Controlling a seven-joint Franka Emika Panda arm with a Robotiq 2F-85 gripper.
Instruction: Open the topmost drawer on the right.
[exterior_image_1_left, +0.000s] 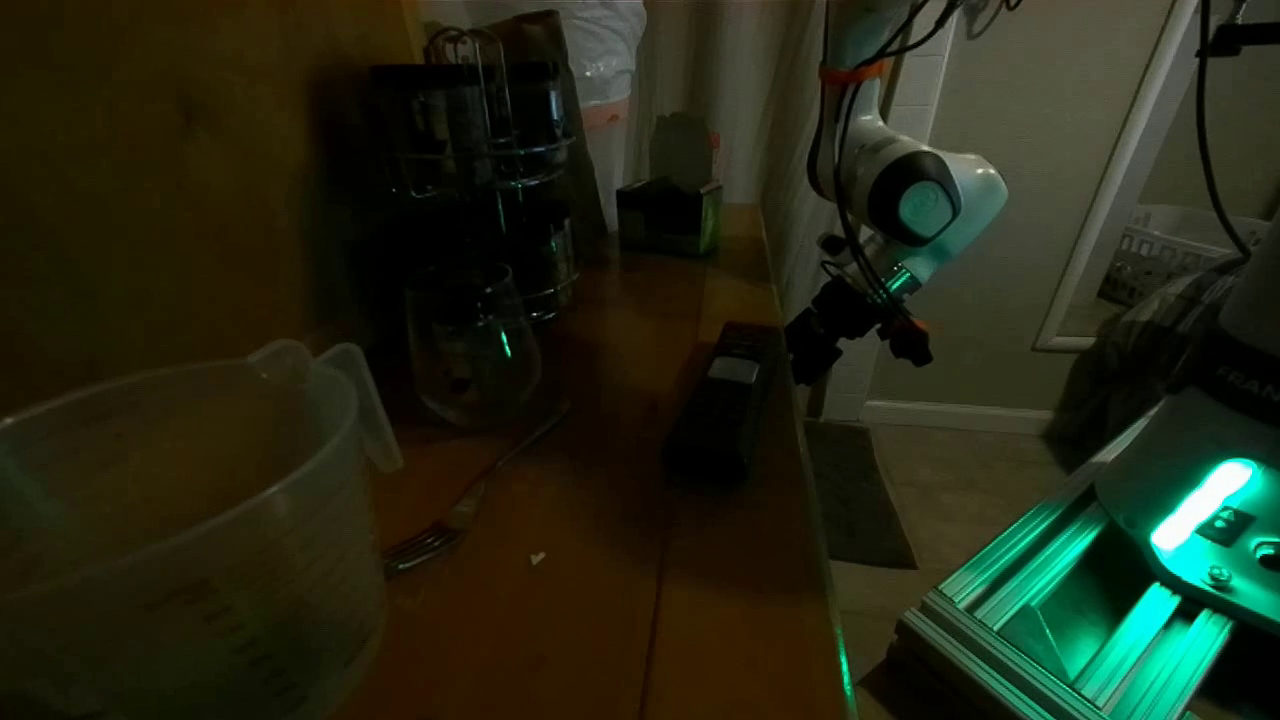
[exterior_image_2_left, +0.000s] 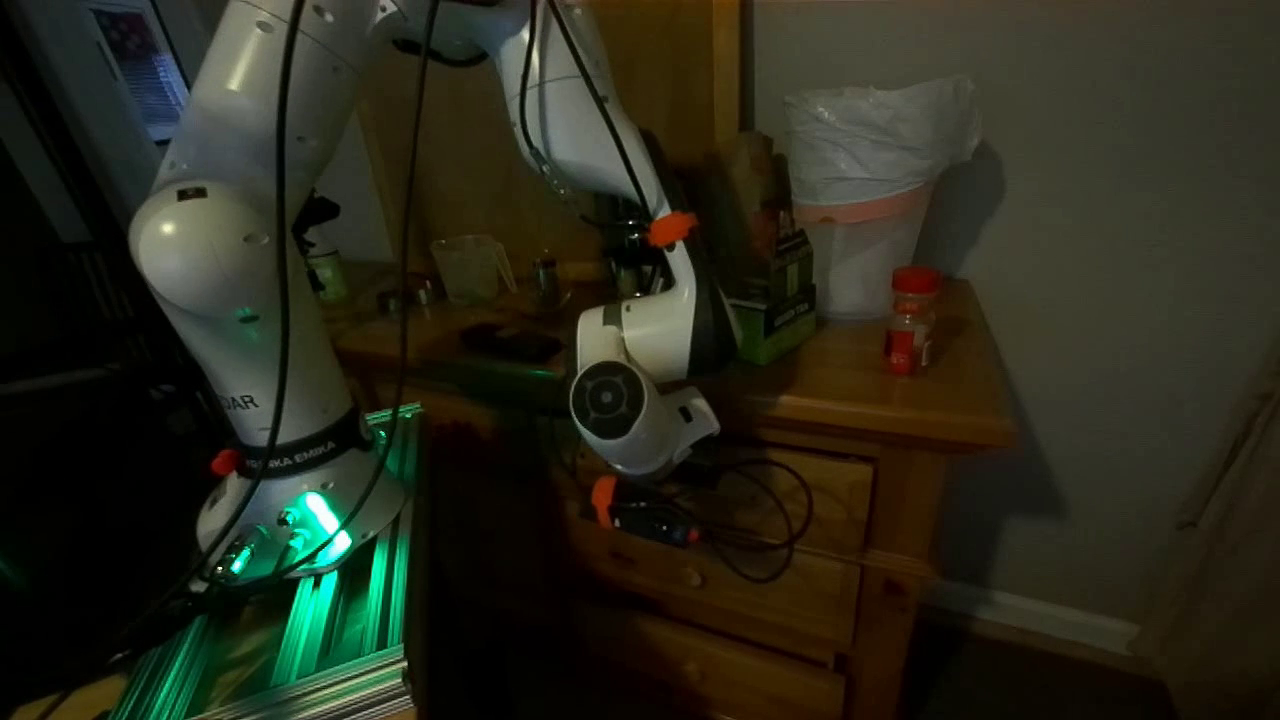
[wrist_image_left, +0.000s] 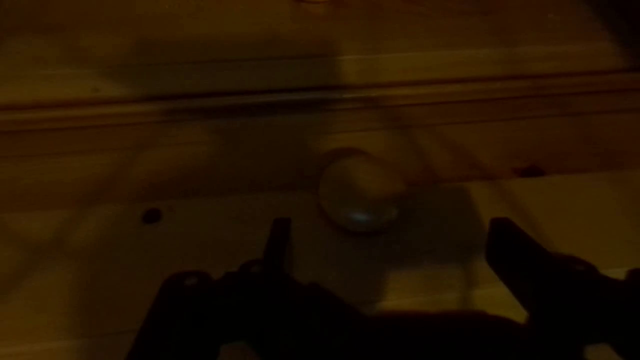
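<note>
The topmost right drawer (exterior_image_2_left: 835, 490) is a wooden front under the desk top and looks shut in an exterior view. The arm and cables cover much of it there, and its knob is hidden. In the dark wrist view, a round wooden knob (wrist_image_left: 360, 192) stands out from a drawer front (wrist_image_left: 240, 165). My gripper (wrist_image_left: 390, 220) is open, with its fingertips apart on either side below the knob and nothing between them. The knob lies closer to the left finger; contact cannot be told. The gripper (exterior_image_1_left: 808, 350) also shows dark beside the desk edge in an exterior view.
Lower drawers with knobs (exterior_image_2_left: 692, 577) sit beneath. The wooden desk top (exterior_image_1_left: 600, 620) holds a measuring jug (exterior_image_1_left: 200, 540), a glass (exterior_image_1_left: 475, 350), a fork (exterior_image_1_left: 470, 500), a black handset (exterior_image_1_left: 728, 400), a green box (exterior_image_2_left: 785, 325) and a red-capped jar (exterior_image_2_left: 910, 320). Cables (exterior_image_2_left: 770, 520) hang by the wrist.
</note>
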